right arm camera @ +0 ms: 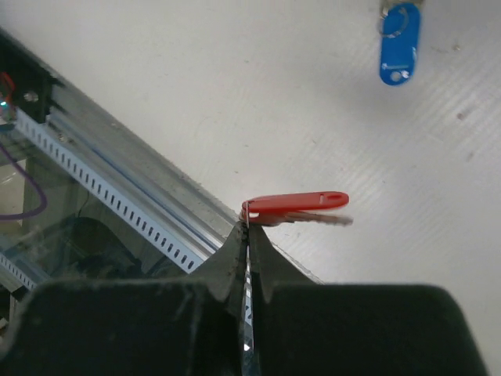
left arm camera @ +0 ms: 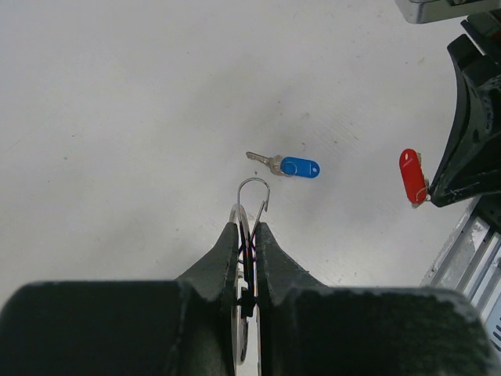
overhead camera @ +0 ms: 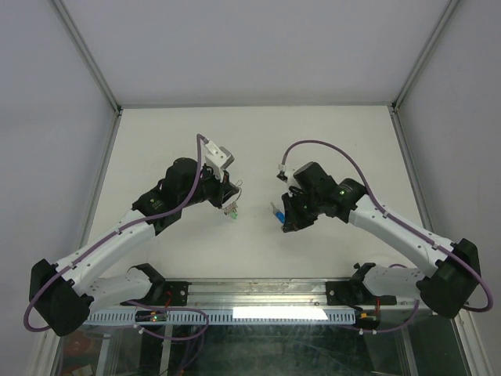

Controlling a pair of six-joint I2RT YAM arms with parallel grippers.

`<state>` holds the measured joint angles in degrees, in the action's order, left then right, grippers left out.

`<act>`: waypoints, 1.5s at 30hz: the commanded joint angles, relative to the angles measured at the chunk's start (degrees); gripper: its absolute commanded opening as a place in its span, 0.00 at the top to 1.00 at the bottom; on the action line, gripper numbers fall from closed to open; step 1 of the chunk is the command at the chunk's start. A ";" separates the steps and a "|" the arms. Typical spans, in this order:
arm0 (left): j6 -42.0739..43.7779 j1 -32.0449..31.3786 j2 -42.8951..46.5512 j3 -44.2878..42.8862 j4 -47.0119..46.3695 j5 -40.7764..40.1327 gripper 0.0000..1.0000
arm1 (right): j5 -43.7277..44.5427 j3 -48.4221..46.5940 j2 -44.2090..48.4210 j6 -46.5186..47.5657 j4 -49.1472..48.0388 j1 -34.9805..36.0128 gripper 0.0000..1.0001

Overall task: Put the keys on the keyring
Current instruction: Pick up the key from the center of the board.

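Observation:
My left gripper (left arm camera: 249, 227) is shut on the keyring (left arm camera: 254, 192); its thin silver wire loop sticks out past the fingertips, above the table. In the top view a green key (overhead camera: 232, 211) hangs just below the left gripper (overhead camera: 228, 197). The blue key (left arm camera: 300, 167) lies flat on the white table between the two arms, also at the top of the right wrist view (right arm camera: 399, 43). My right gripper (right arm camera: 247, 227) is shut on the red key (right arm camera: 297, 204), pinching it at its head end so it juts out sideways above the table. The red key (left arm camera: 411, 176) also shows right of the keyring.
An aluminium rail (right arm camera: 117, 172) runs along the table's near edge, close under the right gripper. The right arm's black fingers (left arm camera: 470, 141) fill the right edge of the left wrist view. Grey booth walls (overhead camera: 78, 78) enclose the white table (overhead camera: 258, 141).

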<state>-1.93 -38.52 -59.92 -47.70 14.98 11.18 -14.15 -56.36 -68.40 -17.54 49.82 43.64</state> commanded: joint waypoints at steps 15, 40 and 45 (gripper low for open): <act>4.59 -1.99 4.97 -1.58 -6.32 6.60 1.00 | 4.59 -2.45 9.98 20.32 -21.28 6.77 1.00; 2.29 -14.12 3.35 -4.14 -7.55 -11.34 1.00 | 17.45 13.20 17.62 45.18 -50.71 16.65 1.00; 2.20 -14.37 2.76 -4.56 -7.54 -11.78 1.00 | 20.14 11.71 15.23 44.81 -50.87 17.39 1.00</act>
<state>1.06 -52.21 -57.08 -49.74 11.42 1.26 2.83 -41.82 -51.86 26.68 2.96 60.31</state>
